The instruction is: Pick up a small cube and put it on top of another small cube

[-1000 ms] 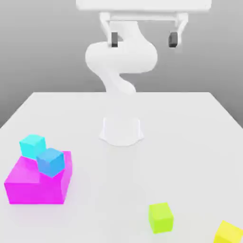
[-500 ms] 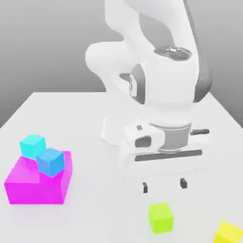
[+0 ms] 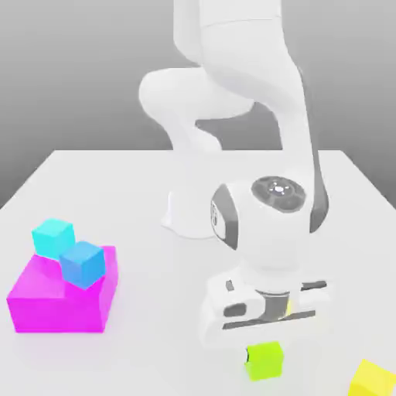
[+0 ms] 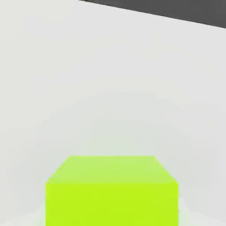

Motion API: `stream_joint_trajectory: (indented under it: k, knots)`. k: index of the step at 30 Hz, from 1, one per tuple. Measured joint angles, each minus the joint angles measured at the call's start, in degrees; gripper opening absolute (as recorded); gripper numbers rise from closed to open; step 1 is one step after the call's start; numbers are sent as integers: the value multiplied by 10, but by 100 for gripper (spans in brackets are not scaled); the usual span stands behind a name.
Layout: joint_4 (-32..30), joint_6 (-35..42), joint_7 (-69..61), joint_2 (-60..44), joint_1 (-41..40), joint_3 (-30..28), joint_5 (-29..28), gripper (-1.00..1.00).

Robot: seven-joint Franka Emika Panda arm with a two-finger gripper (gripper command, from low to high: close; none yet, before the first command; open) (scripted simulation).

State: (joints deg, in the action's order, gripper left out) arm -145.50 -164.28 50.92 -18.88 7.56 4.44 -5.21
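Note:
The small cube (image 3: 265, 361), plain lime yellow-green, rests on the white table near its front edge, toward the exterior view's right. My gripper (image 3: 264, 353) has come straight down over it and is shut on it; one dark fingertip (image 3: 246, 356) shows against the cube's side, and the white hand hides the other. The hand view has the same small cube (image 4: 112, 190) very close, its top face and front face showing. A blue cube (image 3: 82, 264) and a cyan cube (image 3: 52, 237) sit on a large magenta block (image 3: 54, 303) at the exterior view's left.
A pure yellow cube (image 3: 373, 380) lies at the table's front corner on the exterior view's right, close to the lime one. The arm's round base (image 3: 182, 213) stands mid-table behind my hand. Bare table separates the magenta block from my hand.
The hand has dropped from high above the table down onto the lime cube. Its fingers, wide apart before, have closed on the cube's sides. No cube has shifted.

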Motion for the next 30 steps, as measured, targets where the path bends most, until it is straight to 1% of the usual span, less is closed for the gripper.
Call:
stream_joint_trajectory:
  k: [3,6,8,10,14,21,23,26,27,30]
  knots:
    - [-12,47,-12,59,-7,10,17,-100]
    - [-29,90,-3,121,-43,-29,14,-100]
    - [-42,117,10,161,-102,-61,4,-100]
    - [-55,144,25,203,-164,-81,-7,-100]
    - [-81,198,51,285,-231,-126,-24,-100]
    - [-127,286,93,421,-380,-220,-50,-100]
    - [-139,262,94,408,-393,-232,-49,-100]
    - [-156,196,88,358,-393,-243,-43,-100]
    - [-161,175,85,343,-392,-246,-41,100]
    - [-161,175,85,343,-392,-246,-41,100]
